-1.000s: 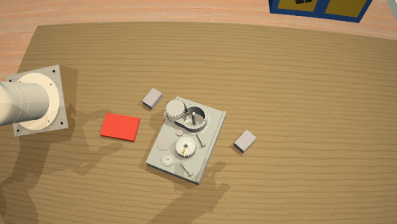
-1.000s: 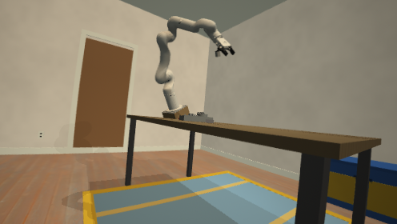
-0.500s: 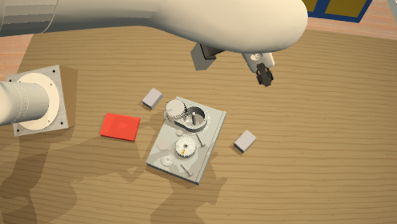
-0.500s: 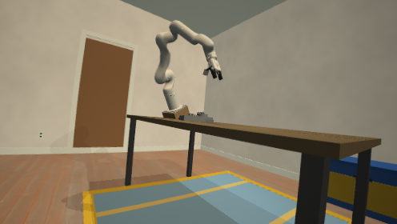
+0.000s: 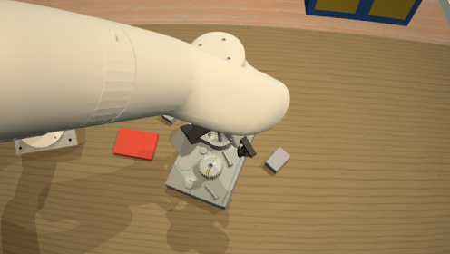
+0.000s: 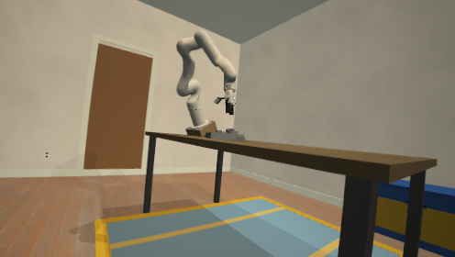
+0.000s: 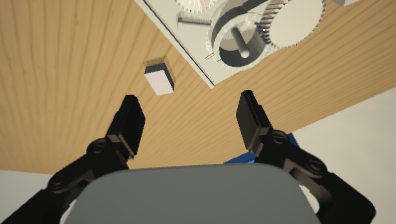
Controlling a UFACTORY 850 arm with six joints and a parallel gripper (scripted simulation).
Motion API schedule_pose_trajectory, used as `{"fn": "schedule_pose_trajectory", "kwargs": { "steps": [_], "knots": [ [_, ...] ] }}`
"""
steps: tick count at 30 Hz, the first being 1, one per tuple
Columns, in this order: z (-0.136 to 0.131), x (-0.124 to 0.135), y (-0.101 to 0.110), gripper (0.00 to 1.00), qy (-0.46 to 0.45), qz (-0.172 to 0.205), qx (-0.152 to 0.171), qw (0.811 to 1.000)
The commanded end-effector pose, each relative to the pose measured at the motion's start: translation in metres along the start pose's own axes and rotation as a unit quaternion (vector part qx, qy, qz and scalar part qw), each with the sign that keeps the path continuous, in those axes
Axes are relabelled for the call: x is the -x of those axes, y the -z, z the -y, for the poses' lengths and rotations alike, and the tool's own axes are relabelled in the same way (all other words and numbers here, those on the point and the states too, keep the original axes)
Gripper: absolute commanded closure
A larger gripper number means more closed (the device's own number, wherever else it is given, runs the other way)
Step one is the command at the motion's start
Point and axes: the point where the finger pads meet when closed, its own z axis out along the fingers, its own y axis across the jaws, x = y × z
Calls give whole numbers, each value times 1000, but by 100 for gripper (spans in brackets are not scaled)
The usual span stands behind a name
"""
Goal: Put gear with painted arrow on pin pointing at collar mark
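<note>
The grey timing case [image 5: 206, 170] lies on the wooden table. The loose gear with the painted yellow arrow [image 5: 210, 166] lies flat on the case, near its middle. The pin [image 7: 240, 42] stands inside a round collar [image 7: 235, 32] at the far end of the case; in the top view the arm partly hides it. I cannot make out the mark on the collar. My gripper [image 7: 190, 105] [image 6: 229, 107] is open and empty. It hangs well above the table, over the pin end of the case.
A small grey block [image 5: 277, 160] lies right of the case and shows between my fingers. A flat red block [image 5: 136, 143] lies to the left. Another grey block [image 5: 169, 119] peeks out under the arm. The arm's base plate [image 5: 45, 141] is at far left.
</note>
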Motion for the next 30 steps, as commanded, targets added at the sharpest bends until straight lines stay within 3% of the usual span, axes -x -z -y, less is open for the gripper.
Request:
{"fn": "schedule_pose_trajectory", "kwargs": {
  "steps": [1,3,30],
  "knots": [
    [-8,-56,-44,0,57,-39,2,998],
    [-10,-65,-50,0,64,-44,3,997],
    [-10,-66,-51,0,92,-44,4,995]
  ]
}}
